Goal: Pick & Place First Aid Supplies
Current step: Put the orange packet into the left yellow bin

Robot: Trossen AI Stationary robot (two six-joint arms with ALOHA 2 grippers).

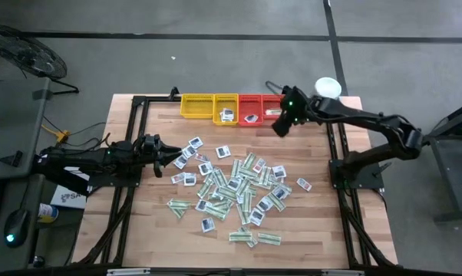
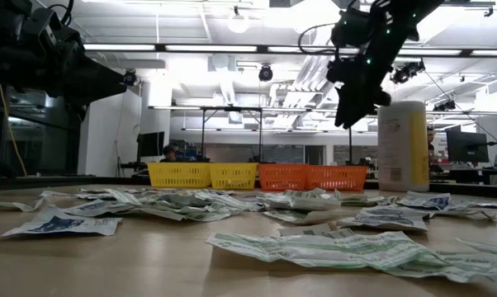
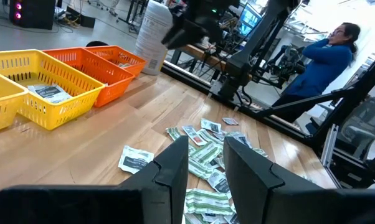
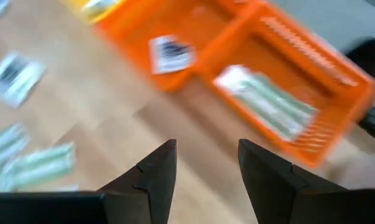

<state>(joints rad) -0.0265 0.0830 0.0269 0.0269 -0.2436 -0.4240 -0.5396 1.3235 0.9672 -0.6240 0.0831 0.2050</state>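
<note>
We judge a drop just made: right gripper (image 4: 203, 163), jaws released and empty, hovers by the red trays (image 1: 260, 108); left gripper (image 3: 206, 163) jaws parted, empty. Next, fetch another packet (image 1: 222, 151) mid-counter.

White-and-green strip packets (image 1: 266, 238), yellow trays (image 1: 209, 106), orange-red trays (image 1: 255, 110), and a white-and-yellow canister (image 2: 402, 146).

You get one camera straight overhead covering the whole table (image 1: 292, 230), one down at tabletop level looking across at the trays (image 2: 257, 176), plus two wrist cams up close, both catching those same trays.
</note>
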